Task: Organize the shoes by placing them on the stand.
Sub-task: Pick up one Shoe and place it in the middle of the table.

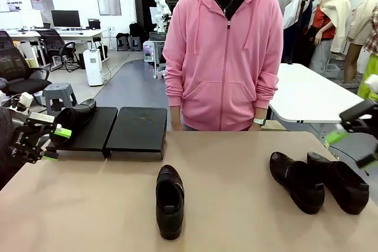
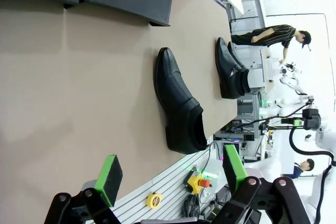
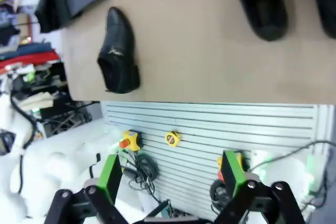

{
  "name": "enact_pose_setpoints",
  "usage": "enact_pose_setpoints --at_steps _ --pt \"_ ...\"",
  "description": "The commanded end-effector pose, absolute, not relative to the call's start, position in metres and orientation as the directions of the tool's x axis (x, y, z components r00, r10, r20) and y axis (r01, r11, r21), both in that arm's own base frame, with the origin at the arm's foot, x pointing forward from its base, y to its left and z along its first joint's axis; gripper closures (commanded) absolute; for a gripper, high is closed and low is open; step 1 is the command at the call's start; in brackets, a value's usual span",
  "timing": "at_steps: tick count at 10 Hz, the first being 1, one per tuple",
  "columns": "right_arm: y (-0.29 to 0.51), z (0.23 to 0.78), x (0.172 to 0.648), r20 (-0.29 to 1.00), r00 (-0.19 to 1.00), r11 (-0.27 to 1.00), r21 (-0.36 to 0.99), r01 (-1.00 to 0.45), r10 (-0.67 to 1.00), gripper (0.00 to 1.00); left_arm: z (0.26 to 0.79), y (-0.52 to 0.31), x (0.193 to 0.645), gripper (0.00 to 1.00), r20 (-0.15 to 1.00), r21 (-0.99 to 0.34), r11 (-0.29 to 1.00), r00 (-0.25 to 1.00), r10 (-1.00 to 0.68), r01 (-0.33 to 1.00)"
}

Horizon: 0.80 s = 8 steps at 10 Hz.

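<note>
Left gripper [image 1: 57, 144]: your jaws are apart and empty, beside the stand's left end.
Right gripper [image 3: 170, 171]: your jaws are apart and empty.
Stand [image 1: 139, 128]: far left of the table, one shoe [image 1: 77, 115] on its left panel.
Middle shoe [image 1: 170, 200]: alone at the table's centre.
Right shoes [image 1: 297, 181] [image 1: 338, 182]: side by side on the table.

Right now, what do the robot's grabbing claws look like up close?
The left pincer and right pincer look alike. Each has two black, jointed metal fingers with round silver pivot bolts, and each finger is tipped with a bright green pad.
</note>
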State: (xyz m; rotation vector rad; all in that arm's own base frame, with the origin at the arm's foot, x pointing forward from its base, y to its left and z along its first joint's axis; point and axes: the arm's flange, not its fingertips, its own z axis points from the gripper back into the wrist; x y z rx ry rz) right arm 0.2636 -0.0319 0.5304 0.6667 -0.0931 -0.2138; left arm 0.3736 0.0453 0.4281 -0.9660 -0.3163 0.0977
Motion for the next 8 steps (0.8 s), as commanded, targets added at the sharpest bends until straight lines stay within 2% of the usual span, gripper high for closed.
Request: enact_pose_setpoints --at_steps 1,2,3,8 --pt "-0.026 0.480 0.237 0.001 0.975 0.781 0.599 0.176 -0.220 0.00 0.424 0.044 0.369 0.00 0.242 -0.831 0.550 0.945 0.221 0.084" --pt "-0.028 0.471 0.237 0.037 0.970 0.809 0.560 0.181 -0.242 0.00 0.424 0.044 0.369 0.00 0.242 -0.831 0.550 0.945 0.221 0.084" --pt "-0.044 0.524 0.262 -0.007 0.968 0.765 0.610 0.204 -0.252 0.00 0.424 0.044 0.369 0.00 0.242 -0.831 0.550 0.945 0.221 0.084" --pt "-0.044 0.524 0.262 -0.007 0.968 0.765 0.610 0.204 -0.252 0.00 0.424 0.044 0.369 0.00 0.242 -0.831 0.550 0.945 0.221 0.084"
